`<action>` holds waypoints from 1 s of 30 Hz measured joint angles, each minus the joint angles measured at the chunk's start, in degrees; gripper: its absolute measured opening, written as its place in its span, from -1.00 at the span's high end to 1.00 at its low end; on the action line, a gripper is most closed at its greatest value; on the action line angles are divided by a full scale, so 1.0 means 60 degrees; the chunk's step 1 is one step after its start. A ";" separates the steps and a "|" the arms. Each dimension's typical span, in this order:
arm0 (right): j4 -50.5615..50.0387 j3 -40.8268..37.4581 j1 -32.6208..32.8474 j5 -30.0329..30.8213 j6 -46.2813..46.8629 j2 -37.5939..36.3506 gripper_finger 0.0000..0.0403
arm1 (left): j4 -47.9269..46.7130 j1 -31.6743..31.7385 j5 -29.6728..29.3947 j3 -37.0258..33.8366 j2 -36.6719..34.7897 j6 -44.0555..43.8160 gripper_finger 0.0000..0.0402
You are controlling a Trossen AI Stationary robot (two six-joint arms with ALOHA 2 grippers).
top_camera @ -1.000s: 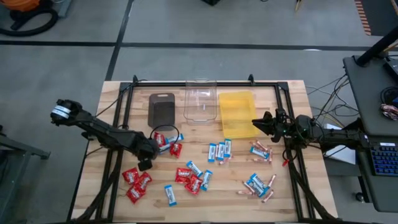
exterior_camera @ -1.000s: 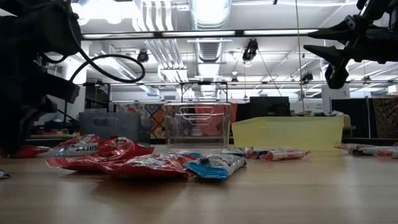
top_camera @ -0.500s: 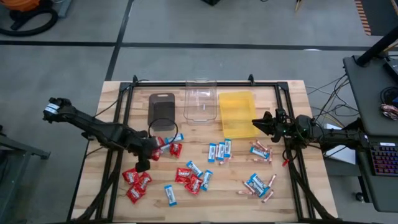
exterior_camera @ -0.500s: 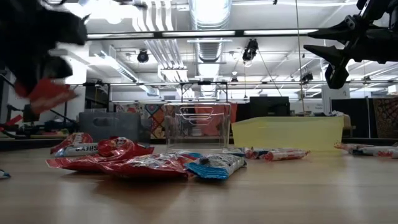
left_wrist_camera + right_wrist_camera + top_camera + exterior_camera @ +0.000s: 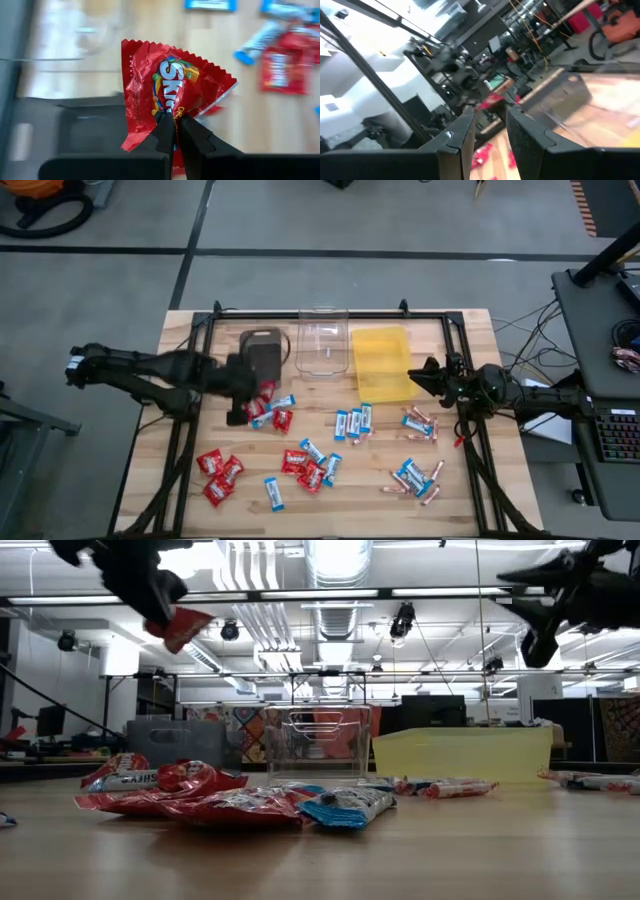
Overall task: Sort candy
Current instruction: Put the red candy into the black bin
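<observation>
Up off the boards and toward the trays: since a second ago my left pincer (image 5: 174, 131) has lifted from the loose sweets and swung back to the near edge of the dark tray (image 5: 262, 352). It is clamped on one red packet (image 5: 170, 95), pinched by its lower edge, so the packet stands above my fingertips. In the low view that packet (image 5: 181, 626) now hangs high over the table, where half a second ago it was lower and farther out to the side.

My judgement is that I am mid-carry with a red one, and that the next move calls for getting fully over the dark tray before letting go.

Behind and beside my left pincer the other sweets (image 5: 312, 465) lie loose on the wood: red packets, blue-and-white bars, coppery sticks.

My right pincer (image 5: 416, 372) waits at the corner of the yellow tray (image 5: 380, 360), fingers partly apart with nothing between them, placed as before. Between the two trays stands the clear tray (image 5: 322, 340).
</observation>
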 joint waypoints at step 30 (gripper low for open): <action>-0.5838 0.5164 0.0074 0.0548 0.0130 0.4447 0.47 | 0.0561 0.6201 0.0074 -0.0064 0.4222 0.4148 0.82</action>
